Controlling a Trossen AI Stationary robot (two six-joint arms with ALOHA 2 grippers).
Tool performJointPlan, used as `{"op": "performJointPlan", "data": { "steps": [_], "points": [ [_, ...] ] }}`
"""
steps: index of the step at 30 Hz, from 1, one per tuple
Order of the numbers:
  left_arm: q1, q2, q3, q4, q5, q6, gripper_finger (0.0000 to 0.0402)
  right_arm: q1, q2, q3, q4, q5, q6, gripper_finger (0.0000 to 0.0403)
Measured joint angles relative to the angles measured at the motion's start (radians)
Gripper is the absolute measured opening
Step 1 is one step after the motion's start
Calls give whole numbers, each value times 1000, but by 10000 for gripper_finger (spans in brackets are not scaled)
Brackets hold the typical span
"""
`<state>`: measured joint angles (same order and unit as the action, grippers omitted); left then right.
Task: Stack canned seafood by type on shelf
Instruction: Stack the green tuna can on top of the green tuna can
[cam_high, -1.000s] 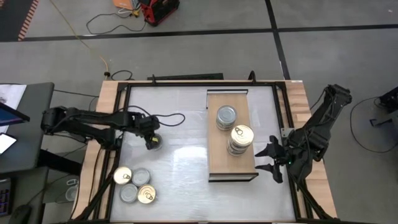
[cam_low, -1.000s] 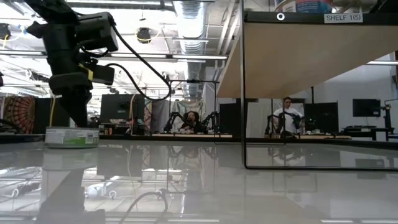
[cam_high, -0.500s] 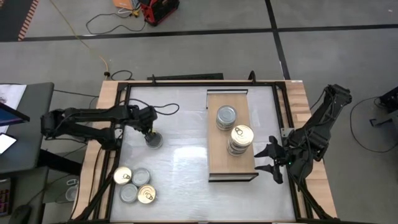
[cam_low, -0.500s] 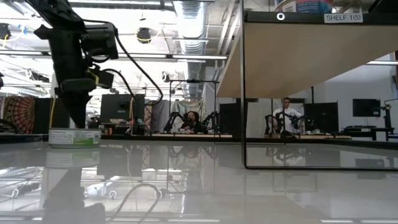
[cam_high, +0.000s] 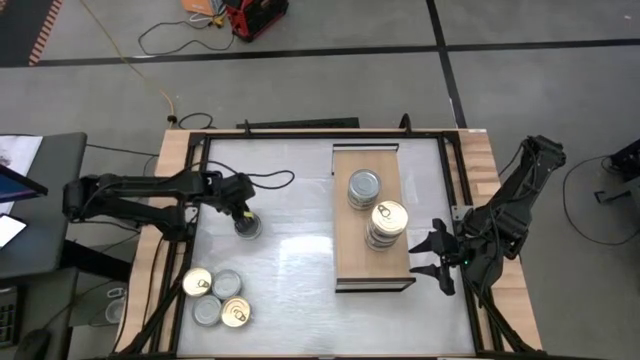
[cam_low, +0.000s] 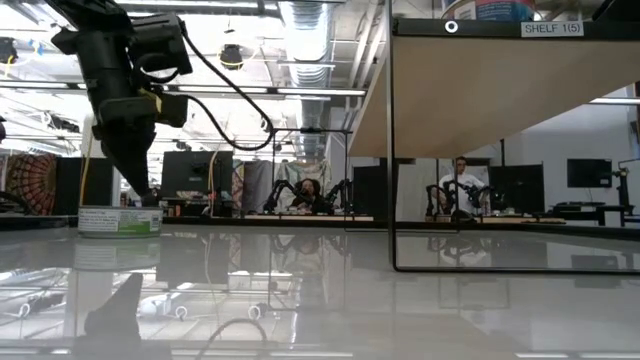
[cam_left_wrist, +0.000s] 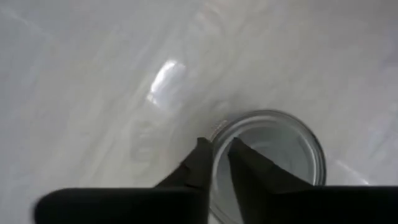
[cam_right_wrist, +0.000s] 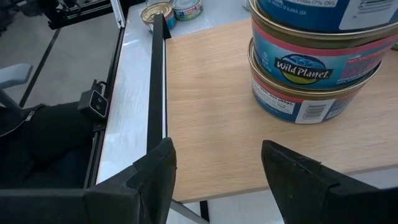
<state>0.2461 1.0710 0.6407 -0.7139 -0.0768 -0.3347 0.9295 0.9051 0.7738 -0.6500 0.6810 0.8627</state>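
Left wrist view: left gripper (cam_left_wrist: 221, 163) sits right over a short round silver-lidded tin (cam_left_wrist: 273, 158), dark fingers (cam_left_wrist: 198, 165) nearly together w/ only a slit btwn them, tips on or just above the lid's near rim, not around the can wall, so nothing held. Risk as I read it: w/ jaws this narrow and perched on the rim, any descent or sideways nudge could shove or tip the tin, or skid it across the glossy grey-white tabletop (cam_high: 290, 260); it needs to open wide and straddle the wall before closing. From the high view the same tin (cam_high: 246, 226) is directly under the left gripper (cam_high: 242, 213), well apart from the long light-wood shelf board w/ thin dark frame (cam_high: 348, 250). Shelf contents: one stack topped by a plain silver lid (cam_high: 363, 186), and beside it a stack topped by a gold pull-tab lid (cam_high: 388, 217); types look kept separate so far. Right gripper (cam_high: 432, 255) waits just off the shelf's end nearest it, fingers apart, empty; right wrist view shows the blue-and-pink labelled stack (cam_right_wrist: 317, 62) ahead of it on the wood. Four more tins (cam_high: 215, 297) sit clustered on the table, nearer the left gripper than the shelf, mixed gold and silver, so a type mix-up is poss. later.
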Motion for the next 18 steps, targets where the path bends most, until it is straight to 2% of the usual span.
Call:
{"op": "performJointPlan", "data": {
  "steps": [6, 9, 13, 18],
  "points": [
    [-24, 0, 0, 67, -71, 23, 156, -1, 0, 0, 0, 0, 0, 260],
    [-24, 0, 0, 97, -57, 86, 192, -1, 0, 0, -1, 5, -6, 260],
    [-24, 12, -1, 105, -55, 180, 200, -1, 0, 0, -1, 7, -7, 260],
    [-23, 30, -43, 103, -56, 320, 170, -1, 0, 0, -1, 26, -11, 260]
  ]
}}
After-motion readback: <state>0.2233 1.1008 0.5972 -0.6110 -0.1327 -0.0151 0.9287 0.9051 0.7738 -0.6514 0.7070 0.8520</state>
